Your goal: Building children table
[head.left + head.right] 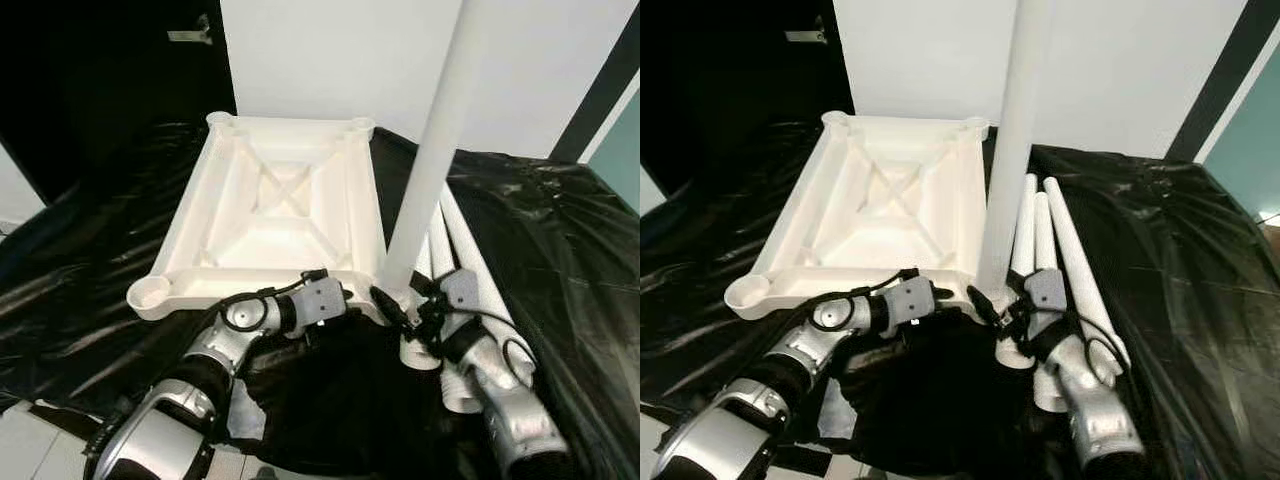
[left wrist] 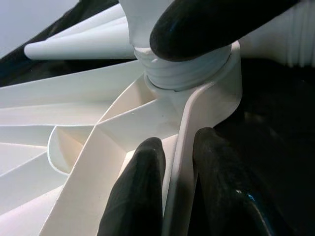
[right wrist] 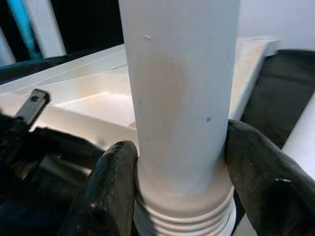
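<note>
A white plastic tabletop (image 1: 283, 205) lies upside down on black sheeting, ribs facing up. One white table leg (image 1: 432, 150) stands upright in the near right corner socket, its threaded end (image 2: 184, 73) seated in the socket. My right gripper (image 1: 395, 305) is shut on the base of that leg, one finger (image 3: 110, 189) on each side. My left gripper (image 1: 345, 300) is shut on the tabletop's near rim (image 2: 178, 167) beside that corner. Three more white legs (image 1: 1055, 250) lie side by side on the sheeting right of the tabletop.
Black plastic sheeting (image 1: 550, 230) covers the work surface and drapes over its near edge. A white wall (image 1: 330, 55) rises behind, with a dark doorway (image 1: 110, 70) at the back left. An open corner socket (image 1: 150, 293) sits at the tabletop's near left.
</note>
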You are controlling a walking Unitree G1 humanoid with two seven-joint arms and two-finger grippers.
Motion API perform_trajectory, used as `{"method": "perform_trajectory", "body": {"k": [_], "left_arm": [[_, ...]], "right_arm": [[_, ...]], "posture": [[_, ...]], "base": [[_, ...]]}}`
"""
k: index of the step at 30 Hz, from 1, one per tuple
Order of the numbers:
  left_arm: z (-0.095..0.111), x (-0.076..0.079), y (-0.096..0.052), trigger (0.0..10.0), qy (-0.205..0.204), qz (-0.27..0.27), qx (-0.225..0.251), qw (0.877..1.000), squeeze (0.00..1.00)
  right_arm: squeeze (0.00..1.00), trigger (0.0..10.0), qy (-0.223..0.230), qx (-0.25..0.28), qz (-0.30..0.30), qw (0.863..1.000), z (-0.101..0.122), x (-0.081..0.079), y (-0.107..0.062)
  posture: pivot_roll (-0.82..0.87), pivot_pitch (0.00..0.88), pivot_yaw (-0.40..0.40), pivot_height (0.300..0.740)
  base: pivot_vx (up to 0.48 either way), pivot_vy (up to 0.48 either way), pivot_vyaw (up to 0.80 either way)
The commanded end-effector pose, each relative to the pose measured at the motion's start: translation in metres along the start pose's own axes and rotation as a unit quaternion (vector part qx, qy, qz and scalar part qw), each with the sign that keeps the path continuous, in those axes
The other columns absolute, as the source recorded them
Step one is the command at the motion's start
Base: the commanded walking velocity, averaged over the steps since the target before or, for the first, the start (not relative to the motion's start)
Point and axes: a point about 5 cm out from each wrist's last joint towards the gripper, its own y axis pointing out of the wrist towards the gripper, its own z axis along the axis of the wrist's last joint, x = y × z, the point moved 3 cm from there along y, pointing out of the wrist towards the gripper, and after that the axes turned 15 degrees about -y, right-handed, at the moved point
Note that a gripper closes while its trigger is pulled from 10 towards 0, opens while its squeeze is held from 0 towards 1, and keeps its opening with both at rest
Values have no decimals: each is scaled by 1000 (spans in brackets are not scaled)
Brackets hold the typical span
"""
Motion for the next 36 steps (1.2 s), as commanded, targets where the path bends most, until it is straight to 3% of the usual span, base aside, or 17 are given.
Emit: {"method": "perform_trajectory", "body": {"k": [1,5,6,7,8,9,10,11,13,14,17,18,19,26,27,28,36], "left_arm": [[-31,21,-4,10000,-23,-36,-54,998,0],[-32,22,-5,10000,-24,-37,-56,997,0],[-33,22,-5,10000,-24,-37,-56,997,0],[-32,22,-5,10000,-24,-37,-56,997,0],[-32,22,-5,10000,-24,-37,-56,997,0],[-32,22,-5,10000,-24,-37,-57,997,0],[-32,22,-5,10000,-24,-37,-57,997,0],[-32,21,-5,10000,-25,-37,-57,997,0],[-31,21,-4,10000,-24,-37,-56,997,0],[-31,21,-3,10000,-24,-38,-56,997,0],[-30,22,-2,10000,-24,-39,-55,997,0],[-30,23,-1,10000,-23,-41,-54,997,0],[-30,23,0,10000,-23,-41,-54,997,0],[-29,24,1,10000,-23,-42,-53,997,0],[-29,24,1,10000,-23,-42,-53,997,0],[-29,24,1,10000,-23,-42,-53,997,0],[-32,26,0,10000,-24,-42,-55,997,0]], "right_arm": [[0,0,-18,-42,-83,996,-14,22,-13],[0,0,-16,-49,-93,994,-15,21,-10],[0,1843,-17,-51,-90,994,-15,21,-9],[0,10000,-18,-52,-80,995,-16,20,-9],[0,10000,-18,-52,-80,995,-16,20,-9],[204,10000,-21,-52,-76,996,-16,20,-9],[204,10000,-21,-52,-76,996,-16,20,-9],[1000,10000,-19,-48,-54,997,-16,18,-7],[1000,10000,-27,-41,-31,998,-15,19,-5],[0,10000,-35,-34,-3,999,-13,21,-2],[0,10000,-38,-28,24,999,-12,24,2],[0,10000,-42,-22,87,995,-10,27,7],[0,10000,-44,-22,110,993,-10,28,8],[0,10000,-41,-28,176,983,-13,26,9],[0,2353,-40,-31,208,977,-14,22,7],[0,0,-35,-33,231,972,-15,18,5],[0,0,-6,-31,267,963,-16,13,1]], "posture": [[254,0,-63,740],[252,0,-61,740],[249,0,-61,740],[245,0,-61,740],[245,0,-61,740],[244,0,-62,740],[244,0,-62,740],[239,0,-62,740],[232,0,-61,740],[230,0,-62,740],[224,0,-61,740],[218,0,-63,740],[219,0,-63,740],[222,0,-63,740],[227,0,-65,740],[230,0,-66,740],[234,0,-67,740]], "base": [[0,0,0],[0,0,0],[0,0,0],[0,0,0],[0,0,0],[0,0,0],[0,0,0],[0,0,0],[0,0,0],[0,0,0],[0,0,0],[0,0,0],[0,0,0],[0,0,0],[0,0,0],[0,0,0],[0,0,0]]}}
